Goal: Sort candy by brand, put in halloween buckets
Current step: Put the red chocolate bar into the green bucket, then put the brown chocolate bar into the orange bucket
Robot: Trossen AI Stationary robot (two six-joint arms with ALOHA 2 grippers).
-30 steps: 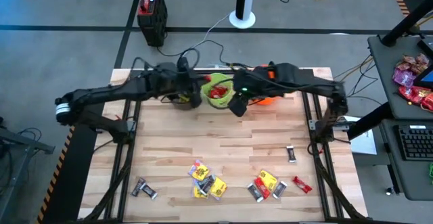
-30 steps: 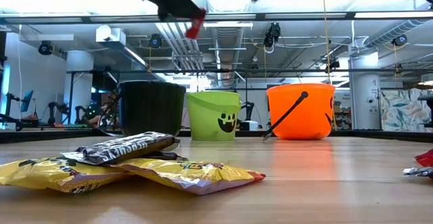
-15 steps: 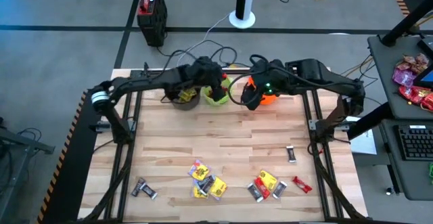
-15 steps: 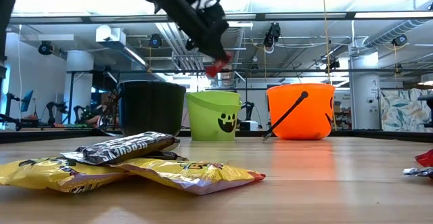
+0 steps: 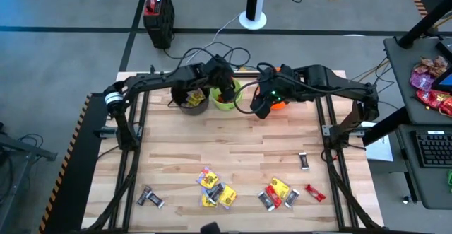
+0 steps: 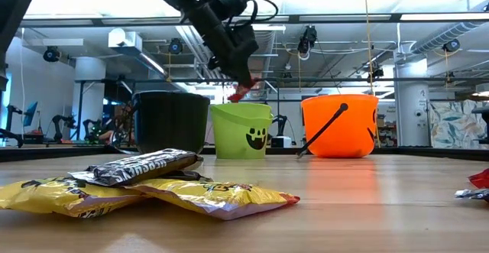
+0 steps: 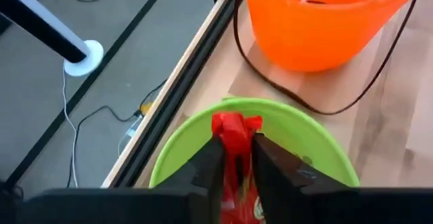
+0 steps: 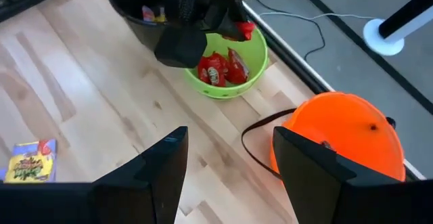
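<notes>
Red bar held above the green bucket, ready to drop.

High view: the left gripper (image 5: 226, 92) hangs over the green bucket (image 5: 227, 101) at the worktop's far edge, between the black bucket (image 5: 192, 104) and the orange bucket (image 5: 277, 103); the right gripper (image 5: 260, 108) waits by the orange one. Loose candy (image 5: 215, 189) lies near the front edge.
Low view: the red bar (image 6: 243, 91) dangles just above the green rim.
Left wrist view: fingers (image 7: 206, 170) are starting to open on the bar.
Right wrist view: fingers (image 8: 162, 163) spread wide, empty.
Released off-centre, the bar could clip the rim and fall outside.
</notes>
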